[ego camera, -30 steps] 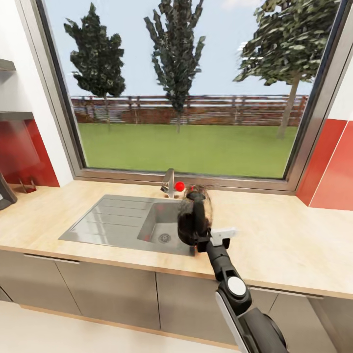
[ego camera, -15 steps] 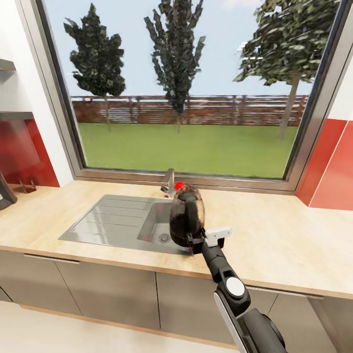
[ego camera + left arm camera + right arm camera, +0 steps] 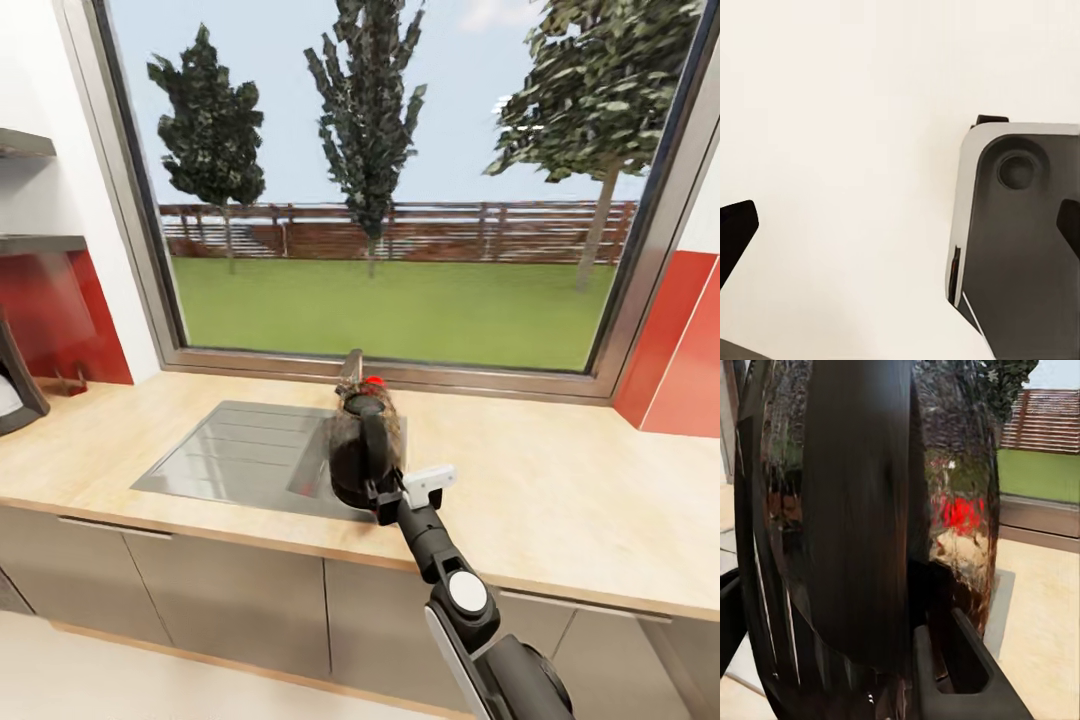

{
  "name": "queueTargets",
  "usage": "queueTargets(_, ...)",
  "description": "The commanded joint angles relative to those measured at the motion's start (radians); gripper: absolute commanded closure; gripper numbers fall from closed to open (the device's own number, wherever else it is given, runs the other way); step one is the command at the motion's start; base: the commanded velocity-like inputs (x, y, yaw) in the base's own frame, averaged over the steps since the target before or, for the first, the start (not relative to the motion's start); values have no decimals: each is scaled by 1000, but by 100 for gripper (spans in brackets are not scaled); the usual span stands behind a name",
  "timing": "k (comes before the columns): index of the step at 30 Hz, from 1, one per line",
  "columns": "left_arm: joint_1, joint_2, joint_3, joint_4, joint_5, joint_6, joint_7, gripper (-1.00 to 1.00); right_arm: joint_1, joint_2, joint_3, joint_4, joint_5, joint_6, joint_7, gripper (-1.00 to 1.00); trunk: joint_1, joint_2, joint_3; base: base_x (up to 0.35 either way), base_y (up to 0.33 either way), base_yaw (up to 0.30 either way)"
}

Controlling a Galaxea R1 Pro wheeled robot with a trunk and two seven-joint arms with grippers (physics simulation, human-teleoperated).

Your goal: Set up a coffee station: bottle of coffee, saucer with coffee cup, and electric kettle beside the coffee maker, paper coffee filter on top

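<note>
your electric kettle [image 3: 364, 450] stands upright, long axis vertical, handle facing you, over the sink [image 3: 250, 455] in the desk [image 3: 560, 490]. your right gripper [image 3: 385, 497] has its fingers closed on the handle.

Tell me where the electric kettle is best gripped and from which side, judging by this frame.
By its black loop handle, approached from the robot's side. The electric kettle hangs upright over the steel sink with the handle facing the robot; the glass body looks too round and wide for the fingers. The right gripper seems to hold it there already.
</note>
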Motion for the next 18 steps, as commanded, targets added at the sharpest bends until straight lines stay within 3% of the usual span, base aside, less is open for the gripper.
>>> queueTargets(1, -1, 0, 6, 2, -11, -4, 4, -100, -1, 0, 2, -2, 3, 6, -7, 100, 1, -2, -1, 0, 0, 181)
queueTargets(18, -1, -2, 9, 1, -10, -4, 5, -100, -1, 0, 3, 0, 3, 5, -7, 100, 1, -2, 19, 0, 0, 204)
